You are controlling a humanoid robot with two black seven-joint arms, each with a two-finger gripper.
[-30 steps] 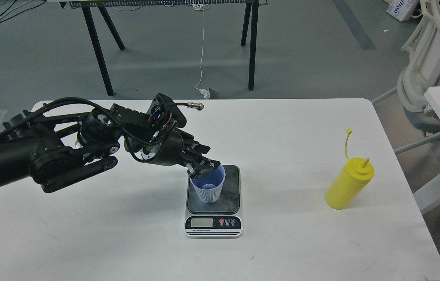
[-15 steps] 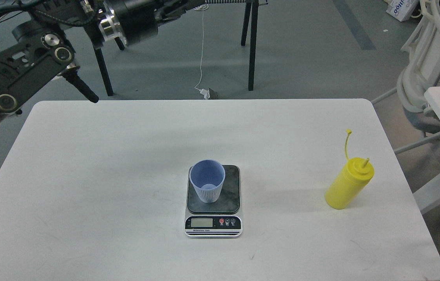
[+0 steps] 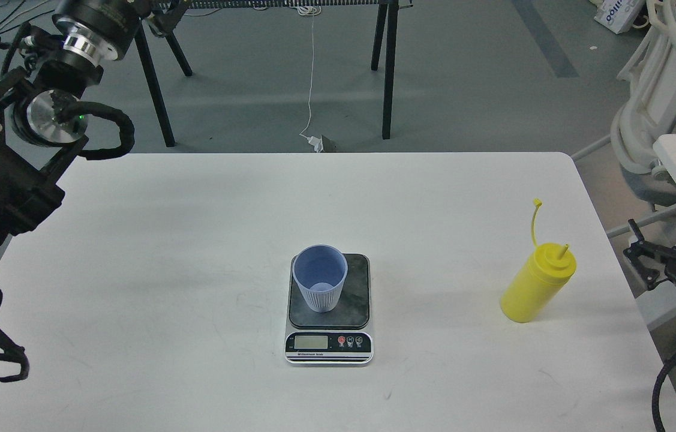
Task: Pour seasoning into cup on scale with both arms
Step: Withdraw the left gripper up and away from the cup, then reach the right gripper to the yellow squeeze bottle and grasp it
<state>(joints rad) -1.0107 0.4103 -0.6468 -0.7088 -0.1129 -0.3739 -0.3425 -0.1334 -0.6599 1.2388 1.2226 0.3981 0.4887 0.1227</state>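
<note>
My left arm has swung up past the bench's far-left corner; its gripper is out of view. The ribbed light-blue cup stands upright on the scale, unmoved. Right of the scale stands the yellow seasoning, strap up. My right gripper has come in beside it, fingers spread.

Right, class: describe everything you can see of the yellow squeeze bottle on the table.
The yellow squeeze bottle is a cylinder of what looks like soft plastic, with a domed shoulder and a thin pale nozzle on top. A slim yellow cap strap rises from its neck, so the nozzle is uncapped. It stands upright on the white table, near its right edge, well right of the scale. Nothing touches it; the right claw is beside it, apart.
</note>
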